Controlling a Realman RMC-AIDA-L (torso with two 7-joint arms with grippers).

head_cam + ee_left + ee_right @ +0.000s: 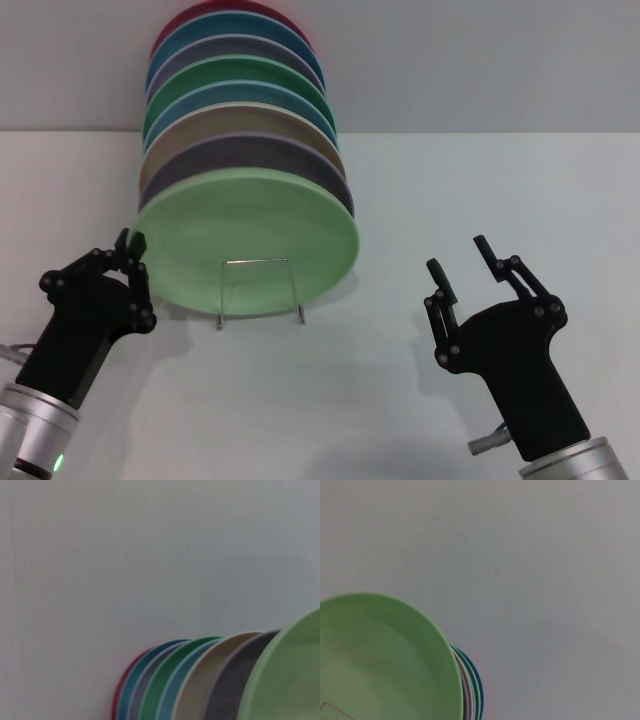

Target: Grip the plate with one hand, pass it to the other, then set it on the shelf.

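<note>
The pale lime-green plate (pixel 250 240) leans upright at the front of a row of plates on the silver wire shelf (pixel 256 261). It also shows in the left wrist view (pixel 290 680) and the right wrist view (pixel 380 660). My left gripper (pixel 133 243) is at the plate's left rim with its fingers close together. I cannot tell whether they pinch the rim. My right gripper (pixel 462 258) is open and empty, to the right of the plate and clear of it.
Several other plates (pixel 240 100) in lilac, tan, blue, emerald green and red lean behind the lime one, also seen in the left wrist view (pixel 170 680). A white table (pixel 330 400) lies in front of a pale wall (pixel 480 60).
</note>
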